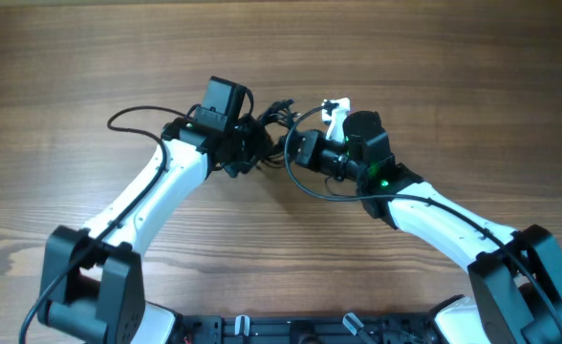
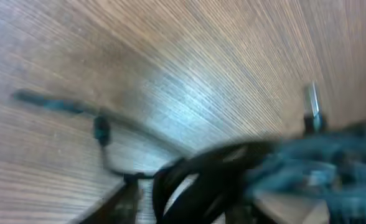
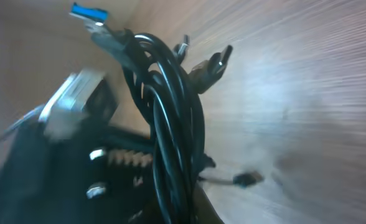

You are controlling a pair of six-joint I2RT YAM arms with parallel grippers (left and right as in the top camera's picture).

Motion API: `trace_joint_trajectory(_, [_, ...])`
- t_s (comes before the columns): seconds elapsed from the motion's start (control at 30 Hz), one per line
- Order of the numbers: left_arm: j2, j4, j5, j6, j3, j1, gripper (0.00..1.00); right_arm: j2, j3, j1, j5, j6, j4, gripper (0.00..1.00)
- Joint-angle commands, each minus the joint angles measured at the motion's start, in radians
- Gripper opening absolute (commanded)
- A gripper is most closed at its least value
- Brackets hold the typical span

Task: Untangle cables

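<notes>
The cables (image 1: 276, 117) are a small black bunch held up above the wooden table, between the two arms. My right gripper (image 1: 293, 148) is shut on them. In the right wrist view the twisted black strands (image 3: 170, 124) rise from its jaws, ending in a blue-tipped plug (image 3: 86, 12) and a dark plug (image 3: 213, 63). My left gripper (image 1: 254, 145) sits against the bunch from the left. Its own view is blurred: a black loop (image 2: 192, 180) lies right at the jaws and a thin wire (image 2: 102, 130) trails over the table. How its jaws stand I cannot make out.
The left arm's thick black cable (image 1: 133, 115) arcs out over the table at the left. The right arm's cable (image 1: 310, 186) loops below the two grippers. The arms' bases stand at the near edge, and wooden tabletop (image 1: 453, 76) stretches all around.
</notes>
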Motion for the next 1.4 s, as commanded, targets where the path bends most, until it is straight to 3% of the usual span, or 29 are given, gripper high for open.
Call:
trace_joint_trajectory(0.0, [0.024, 0.050, -0.058, 0.148, 0.009, -0.002, 0.06, -0.007, 0.003, -0.002, -0.161, -0.093, 0.014, 0.04])
trace_joint_trajectory(0.07, [0.024, 0.044, -0.087, 0.277, 0.009, -0.001, 0.04, -0.007, 0.003, -0.022, -0.211, -0.102, 0.012, 0.04])
trace_joint_trajectory(0.1, [0.023, 0.027, -0.109, 0.394, 0.009, 0.002, 0.04, -0.007, 0.003, -0.062, -0.253, -0.129, -0.014, 0.19])
trace_joint_trajectory(0.17, [0.021, 0.022, -0.111, 0.491, 0.009, 0.012, 0.04, -0.007, 0.003, -0.122, -0.316, -0.236, -0.093, 0.51])
trace_joint_trajectory(0.2, [0.021, 0.023, -0.122, 0.540, 0.009, 0.017, 0.04, -0.007, 0.003, -0.160, -0.345, -0.299, -0.162, 0.62])
trace_joint_trajectory(0.23, [0.021, 0.022, -0.137, 0.573, 0.009, 0.018, 0.04, -0.007, 0.003, -0.190, -0.357, -0.329, -0.209, 0.63])
trace_joint_trajectory(0.33, [0.021, 0.023, -0.212, 0.598, 0.009, 0.018, 0.04, -0.007, 0.003, -0.209, -0.412, -0.364, -0.193, 0.51])
trace_joint_trajectory(0.43, [0.021, 0.022, -0.230, 0.624, 0.009, 0.016, 0.04, -0.008, 0.003, -0.140, -0.426, -0.451, -0.101, 0.49])
trace_joint_trajectory(0.57, [0.021, 0.014, -0.229, 0.623, 0.009, 0.008, 0.04, -0.007, 0.003, -0.035, -0.143, -0.491, -0.039, 0.41])
trace_joint_trajectory(0.67, [0.021, 0.003, -0.229, 0.623, 0.009, -0.014, 0.04, -0.007, 0.003, 0.001, -0.046, -0.490, -0.048, 0.33])
trace_joint_trajectory(0.73, [0.021, 0.003, -0.230, 0.624, 0.009, -0.034, 0.04, -0.007, 0.003, 0.013, 0.039, -0.491, -0.065, 0.33])
trace_joint_trajectory(1.0, [0.021, -0.001, -0.275, 0.653, 0.009, -0.039, 0.04, -0.011, 0.003, 0.013, 0.044, -0.487, -0.086, 0.33])
trace_joint_trajectory(1.1, [0.021, -0.001, -0.274, 0.654, 0.009, -0.040, 0.04, -0.011, 0.003, 0.013, 0.127, -0.497, -0.174, 0.35])
trace_joint_trajectory(1.37, [0.021, 0.000, -0.190, 0.653, 0.009, -0.040, 0.04, -0.011, 0.003, 0.014, -0.040, -0.514, -0.129, 0.25])
